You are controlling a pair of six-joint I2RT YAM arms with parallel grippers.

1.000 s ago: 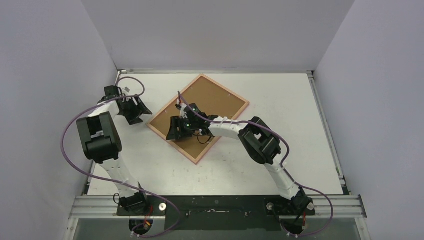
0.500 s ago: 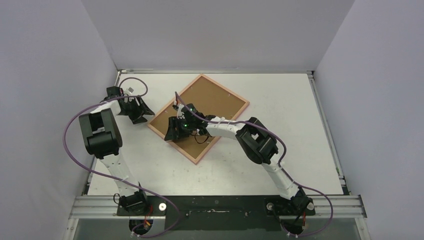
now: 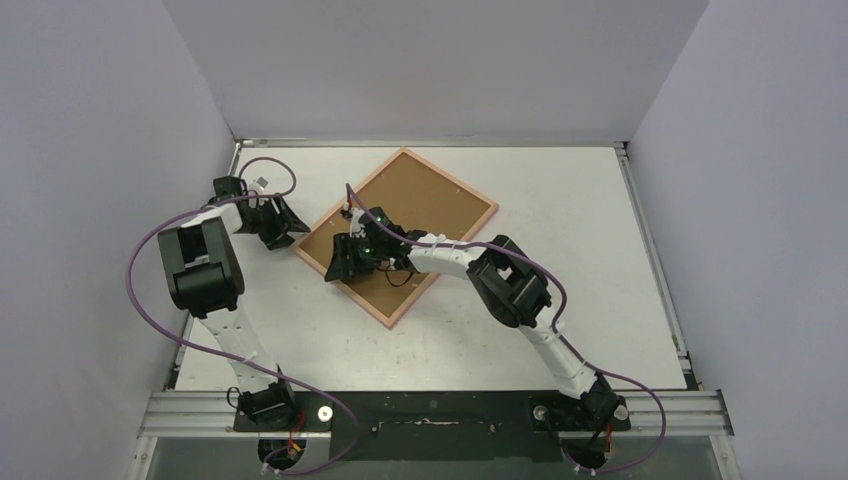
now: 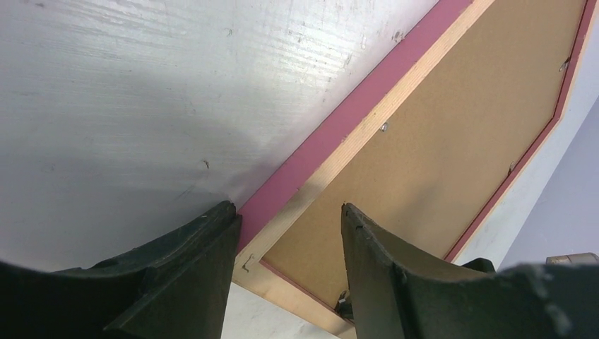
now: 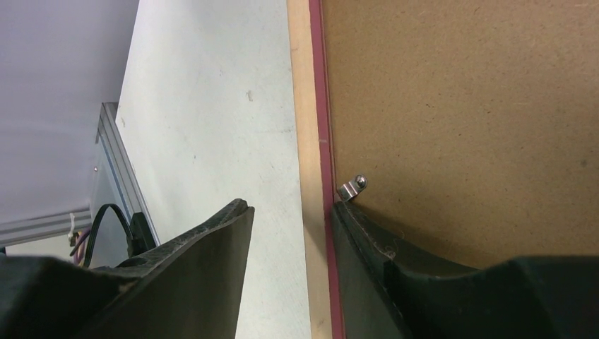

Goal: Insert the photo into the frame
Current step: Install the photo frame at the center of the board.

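Note:
The frame [image 3: 465, 180] lies back up on the table, turned like a diamond, with the brown backing panel [image 3: 420, 205] set inside it. The photo is not in view. My left gripper [image 3: 288, 222] is open at the frame's left corner; in the left wrist view its fingers [image 4: 286, 208] straddle the wood-coloured rim [image 4: 353, 134]. My right gripper [image 3: 342, 266] is open over the frame's near-left edge. In the right wrist view [image 5: 289, 206] one finger rests on the backing panel [image 5: 459, 106] by a small metal clip [image 5: 351, 186], the other hangs over the table outside the rim [image 5: 300, 106].
White walls close in the table [image 3: 560, 300] on the left, back and right. A metal rail [image 3: 440, 410] with both arm bases runs along the near edge. More small clips [image 4: 383, 128] sit along the frame's inner edge.
My right gripper has slid a little to the left along the frame's near-left edge. My left gripper has edged slightly toward the frame's left corner. The frame has not visibly moved.

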